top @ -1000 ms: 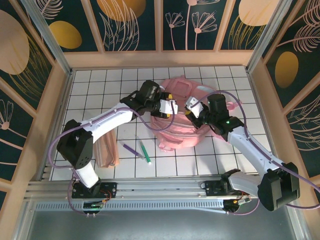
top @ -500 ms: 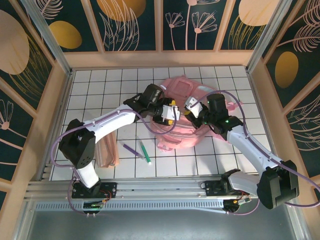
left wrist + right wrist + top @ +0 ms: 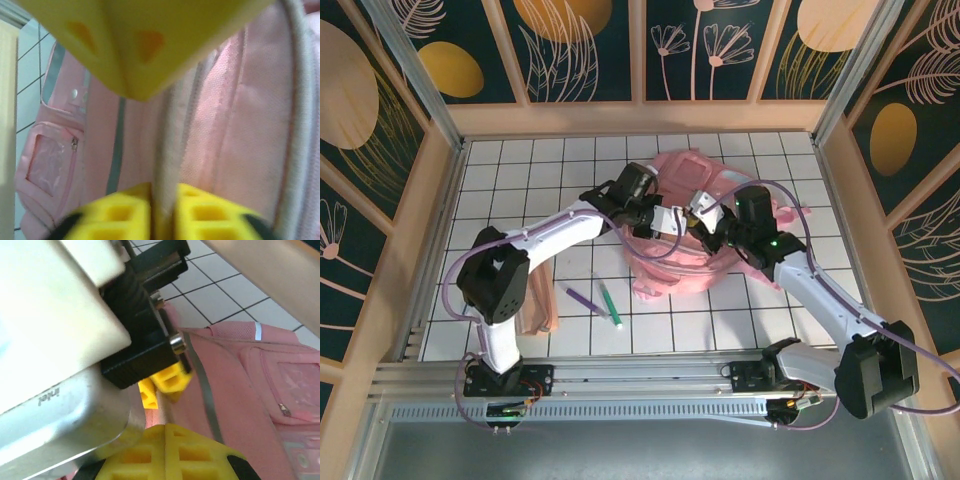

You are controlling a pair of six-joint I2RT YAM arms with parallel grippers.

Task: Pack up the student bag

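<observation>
Student bag [image 3: 682, 172] sits on the desk [image 3: 520, 180] in top view, left end effector [image 3: 672, 222] and right end effector [image 3: 698, 210] meeting at its mouth. Left wrist: jaws shut on bag's rim; right wrist: shut too, apparently on rim. We reckon we're opening it; next, spread the rim w/o slipping.

White arms [image 3: 555, 232], black joints [image 3: 492, 285], purple cables [image 3: 446, 285], yellow fingers [image 3: 117, 217]

A white tiled table [image 3: 510, 180] carries a pink bag [image 3: 682, 168] at centre right. Lower centre lie a purple pen [image 3: 582, 298] and a green pen [image 3: 609, 302], near each other. A peach pouch [image 3: 542, 302] lies lower left.
</observation>
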